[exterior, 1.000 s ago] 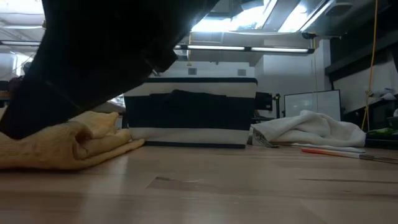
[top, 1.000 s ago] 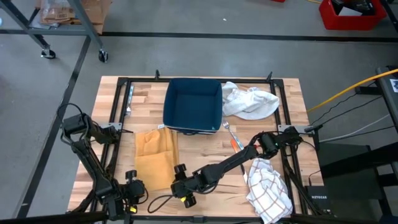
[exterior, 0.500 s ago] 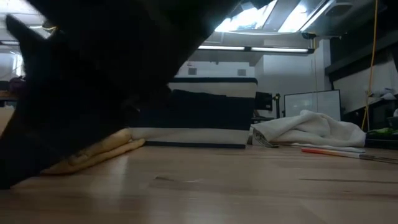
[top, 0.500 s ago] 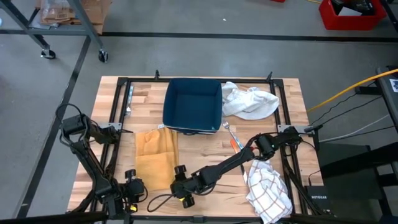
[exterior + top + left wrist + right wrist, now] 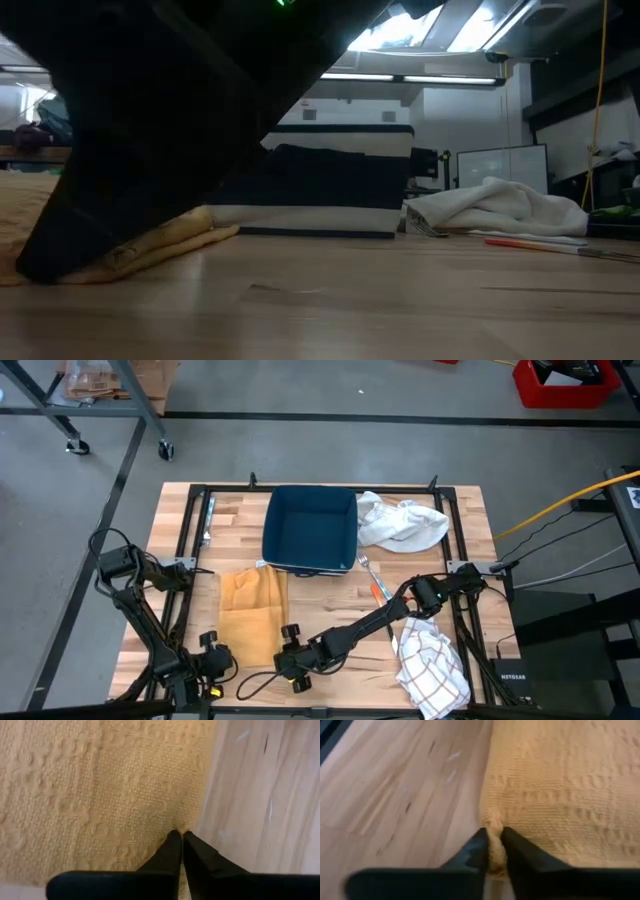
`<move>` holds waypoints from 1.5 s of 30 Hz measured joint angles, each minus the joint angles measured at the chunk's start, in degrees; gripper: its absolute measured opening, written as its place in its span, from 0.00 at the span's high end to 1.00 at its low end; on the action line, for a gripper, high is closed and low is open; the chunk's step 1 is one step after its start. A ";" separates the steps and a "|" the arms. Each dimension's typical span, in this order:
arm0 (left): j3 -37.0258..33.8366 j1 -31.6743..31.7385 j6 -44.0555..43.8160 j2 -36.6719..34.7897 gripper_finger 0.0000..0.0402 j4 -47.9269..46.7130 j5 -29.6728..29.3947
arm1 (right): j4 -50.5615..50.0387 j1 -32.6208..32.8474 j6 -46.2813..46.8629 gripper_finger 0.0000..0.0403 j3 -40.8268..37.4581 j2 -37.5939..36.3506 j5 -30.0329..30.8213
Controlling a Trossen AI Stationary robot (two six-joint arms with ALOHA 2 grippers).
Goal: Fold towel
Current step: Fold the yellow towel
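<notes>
The yellow towel [image 5: 250, 615] is laid lengthwise from the blue tray [image 5: 310, 528]. Its two near corners are pinched by the left gripper [image 5: 181, 836] and right gripper [image 5: 491, 836], both clenched.

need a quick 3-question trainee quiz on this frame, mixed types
1. True or false: the left gripper and the right gripper are both pinched shut on the near edge of the yellow towel.
2. What lies against the far right side of the blue bin? A) checked cloth B) white cloth C) fork
3. Fill in: the checked cloth lies at the table's near ____ corner.

Key: 1 true; 2 B, the white cloth; 3 right.
</notes>
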 joint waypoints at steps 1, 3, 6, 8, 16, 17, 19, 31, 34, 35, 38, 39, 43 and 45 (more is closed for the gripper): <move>-0.02 0.00 -0.44 -0.16 0.98 0.05 0.19 | -0.06 0.01 0.05 0.94 0.02 -0.09 -0.65; -0.14 -0.15 -0.75 -0.73 0.98 0.55 0.65 | -0.72 0.26 0.50 0.96 0.75 -0.15 -2.64; 0.24 -0.43 -0.76 -1.58 0.99 3.08 2.16 | -1.48 0.89 2.13 0.92 2.81 0.17 -5.22; 1.00 -0.50 0.35 -1.66 0.99 4.93 3.39 | -1.84 1.77 3.82 0.91 4.49 0.35 -7.91; 5.42 -1.04 10.83 -1.81 1.00 13.68 11.87 | -1.48 6.36 6.12 0.95 10.84 0.31 -10.47; 6.33 -1.17 11.35 -1.81 1.00 13.73 12.31 | -1.42 6.96 6.14 0.94 11.75 0.31 -10.14; 8.36 -1.56 12.32 -1.81 1.00 13.57 12.62 | -1.37 8.19 6.14 0.94 13.65 0.26 -9.17; 20.29 -2.25 15.26 -1.97 1.00 0.34 9.99 | -8.01 10.69 6.08 0.93 23.32 0.00 6.95; 23.47 -1.99 13.63 -1.97 1.00 -7.34 8.50 | -9.43 10.38 6.10 0.93 23.30 0.00 8.36; 24.39 -1.90 12.95 -1.97 1.00 -9.49 7.94 | -9.42 10.34 6.11 0.94 23.30 0.00 8.29; 26.96 -1.56 11.35 -1.99 1.00 -15.57 6.13 | -9.41 10.45 6.08 0.96 23.30 -0.04 8.22; 27.71 -1.42 11.05 -1.99 1.00 -17.25 5.62 | -9.49 10.45 6.10 0.96 23.30 -0.10 8.36; 29.60 -0.29 10.74 -1.99 1.00 -22.24 4.45 | -11.10 10.62 6.10 0.96 23.30 -1.01 10.98; 29.64 0.53 10.78 -1.99 1.00 -24.01 3.95 | -13.13 10.58 6.10 0.95 23.30 -1.93 13.09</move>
